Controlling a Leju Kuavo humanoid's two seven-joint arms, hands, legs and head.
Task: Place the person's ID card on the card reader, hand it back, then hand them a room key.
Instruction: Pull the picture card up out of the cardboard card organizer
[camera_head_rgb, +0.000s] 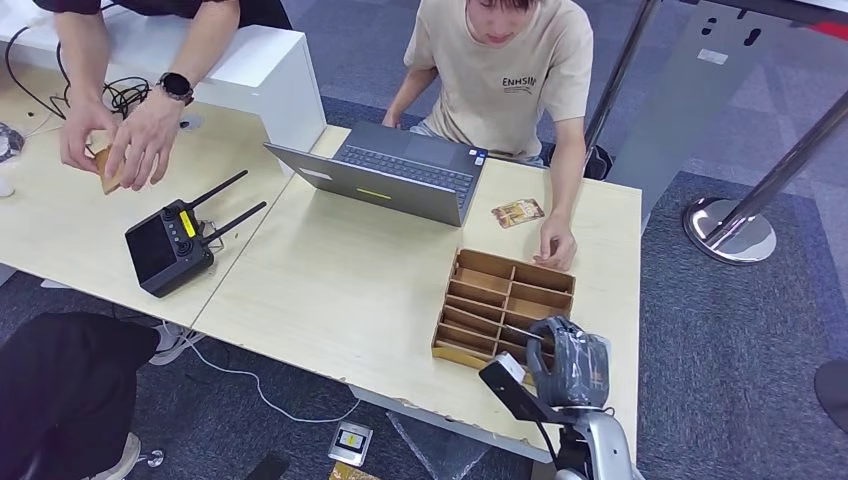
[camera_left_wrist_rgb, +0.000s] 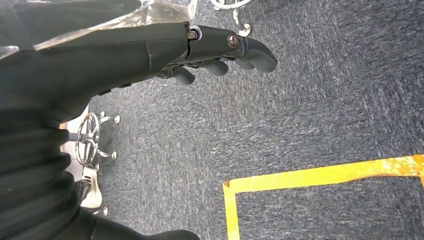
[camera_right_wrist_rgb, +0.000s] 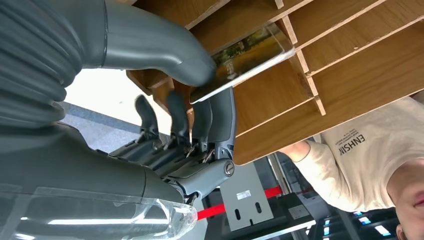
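Nearest, low at the surface's (camera_head_rgb: 330, 300) front edge: right hand (camera_head_rgb: 572, 362) over the near slots of the wooden card rack (camera_head_rgb: 505, 305), thumb and fingers (camera_right_wrist_rgb: 220, 120) pinching a flat printed card (camera_right_wrist_rgb: 245, 55), its free end poking out over the dividers. Probably the room key, just lifted from or going into a slot; cannot tell which. Pinched by one short end, likely so the rest stays clear for a person to take.

Down at the robot's side: left hand (camera_left_wrist_rgb: 220, 50) hanging above grey carpet (camera_left_wrist_rgb: 300, 115) with a yellow tape line (camera_left_wrist_rgb: 310, 177), fingers loosely curled, holding nothing; idle, kept out of the way.

Just beyond the rack: a person's hand (camera_head_rgb: 555, 243) resting on the surface, placed well to receive. Beside it, a second printed card (camera_head_rgb: 517, 212) lying flat near the open laptop (camera_head_rgb: 400, 175); possibly the ID card, already back on the person's side.

Farther left: a black controller with two antennas (camera_head_rgb: 175, 243), then another person's hands (camera_head_rgb: 120, 145) busy with a small brown object.
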